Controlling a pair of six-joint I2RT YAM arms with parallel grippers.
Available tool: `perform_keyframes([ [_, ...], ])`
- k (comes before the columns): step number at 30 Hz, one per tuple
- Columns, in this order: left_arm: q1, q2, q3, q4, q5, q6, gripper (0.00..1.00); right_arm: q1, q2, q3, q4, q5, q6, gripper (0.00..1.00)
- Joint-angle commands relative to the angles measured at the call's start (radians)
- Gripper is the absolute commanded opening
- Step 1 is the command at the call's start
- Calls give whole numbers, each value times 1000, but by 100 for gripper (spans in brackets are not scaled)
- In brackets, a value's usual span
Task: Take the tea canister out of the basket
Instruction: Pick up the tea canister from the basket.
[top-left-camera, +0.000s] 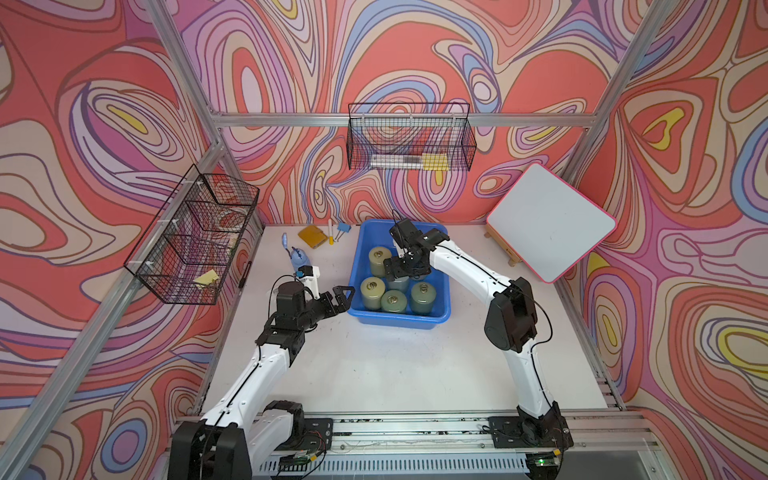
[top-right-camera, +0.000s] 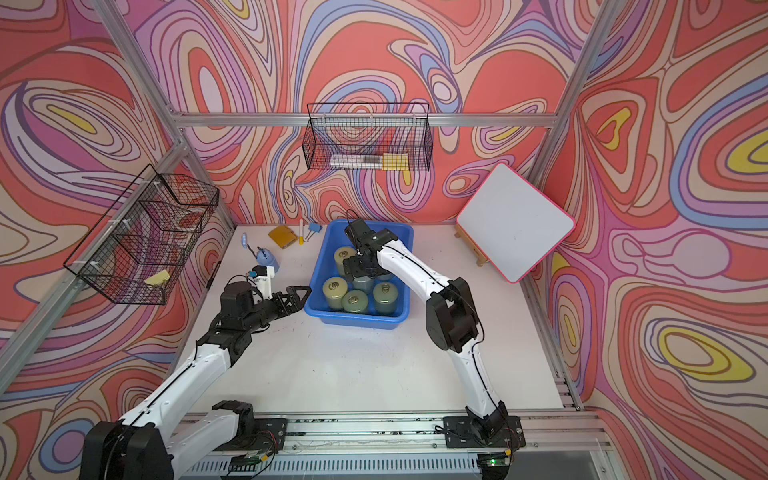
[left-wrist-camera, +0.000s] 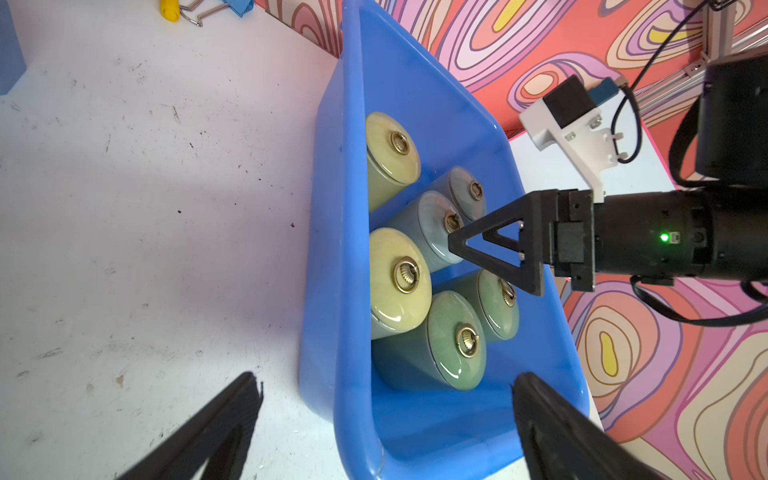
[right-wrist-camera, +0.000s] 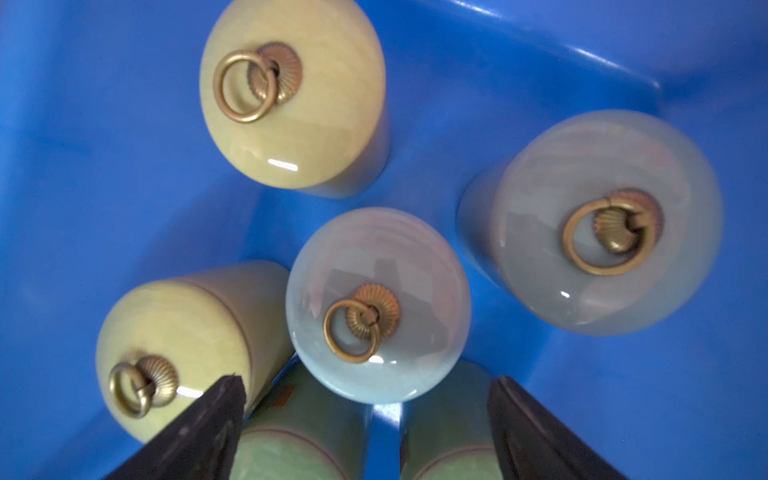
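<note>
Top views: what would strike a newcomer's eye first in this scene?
The bright blue basket at the far middle of the table, holding six glazed tea canisters with brass rings. The right gripper hangs open over them, while the left gripper stands open beside the basket's rim. All around, swirling pink-red walls.

There is one blue basket (top-left-camera: 399, 323). In it stand two yellowish tea canisters (left-wrist-camera: 399, 278), two grey-blue tea canisters (left-wrist-camera: 432, 224) and two green tea canisters (left-wrist-camera: 457, 340), six in all. The black wire-mesh baskets (top-left-camera: 409, 137) are two. There is one whiteboard (top-left-camera: 550, 222). On the table (top-left-camera: 374, 374) lie one marker (top-left-camera: 331, 230), one yellow pad (top-left-camera: 312, 237) and blue binder clips (top-left-camera: 341, 228), probably two, but they are too small to count surely.
</note>
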Motion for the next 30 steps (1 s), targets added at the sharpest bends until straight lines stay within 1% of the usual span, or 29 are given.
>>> perform_keyframes([
  [1, -5, -6, -7, 19, 10, 0, 99, 5, 35, 28, -10, 39, 18, 94],
  [12, -5, -2, -7, 16, 6, 0, 99, 5, 94, 50, 15, 61, 21, 93],
  [14, -5, -2, -7, 16, 5, 0, 99, 5, 104, 56, 17, 64, 22, 91],
  [20, -4, 0, -7, 17, 4, -1, 99, 5, 136, 77, 26, 77, 25, 89],
  [22, -5, 2, -7, 17, 4, 0, 99, 6, 143, 83, 32, 82, 26, 86],
  [25, -5, 2, -7, 18, 6, -2, 99, 6, 148, 88, 41, 87, 25, 84],
  [30, -5, 4, -7, 18, 4, -1, 99, 5, 159, 96, 43, 95, 25, 83],
])
